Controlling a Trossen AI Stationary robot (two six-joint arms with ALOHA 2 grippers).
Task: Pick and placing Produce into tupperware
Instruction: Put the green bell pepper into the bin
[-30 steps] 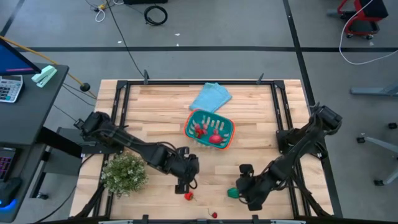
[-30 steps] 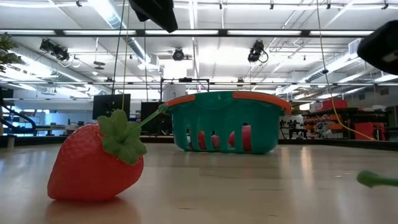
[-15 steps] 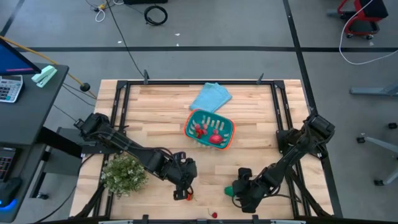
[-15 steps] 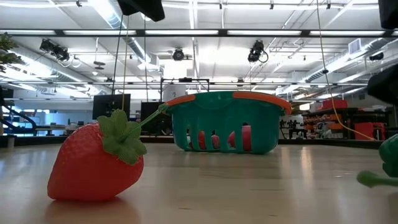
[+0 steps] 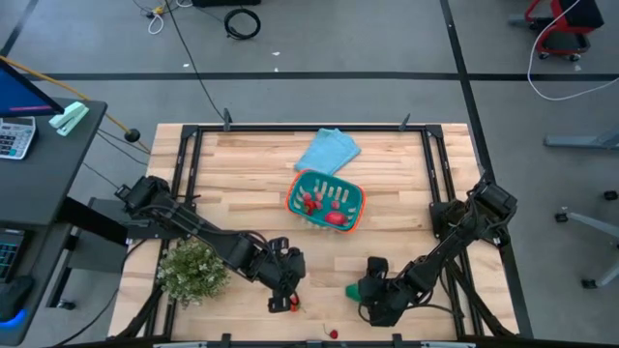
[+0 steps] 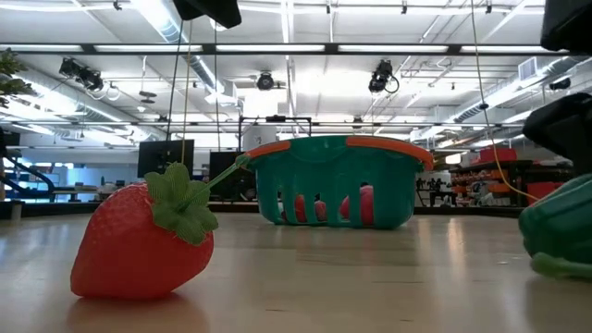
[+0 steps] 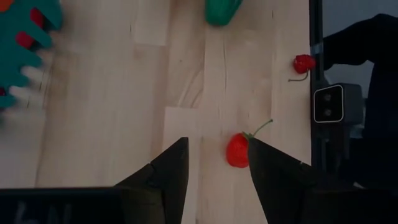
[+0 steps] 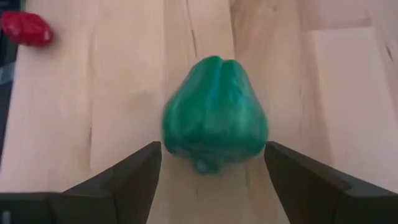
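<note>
1. Table (image 5: 242, 164): light wooden top in a black frame, seen whole in the high view.
2. Tupperware (image 5: 326, 200): teal slotted basket with an orange-red rim, standing near the middle of the table; several red produce pieces lie inside it. In the low view it stands upright in the background, red pieces showing through the slots.
3. Blue cloth (image 5: 327, 150): folded, lying flat just behind the basket, toward the far edge of the table.
4. Potted plant (image 5: 193, 269): bushy, pale green, at the near left of the table beside the left arm.
5. Green pepper (image 8: 214, 115): small toy piece lying on the table at the near right, between the open fingers of the right gripper (image 8: 211, 163), not yet clamped. In the low view it shows at the right edge.
6. Red strawberry (image 7: 237, 149): small, with a thin green stem, lying on the table just ahead of the left gripper (image 7: 217, 165), whose fingers stand spread apart and hold nothing.
7. The same strawberry in the low view: red with a green leafy top, lying on its side on the table close to the low camera.
8. Small red piece (image 5: 334, 334): at the near edge of the table, between the two grippers; its kind cannot be told from the high view.
</note>
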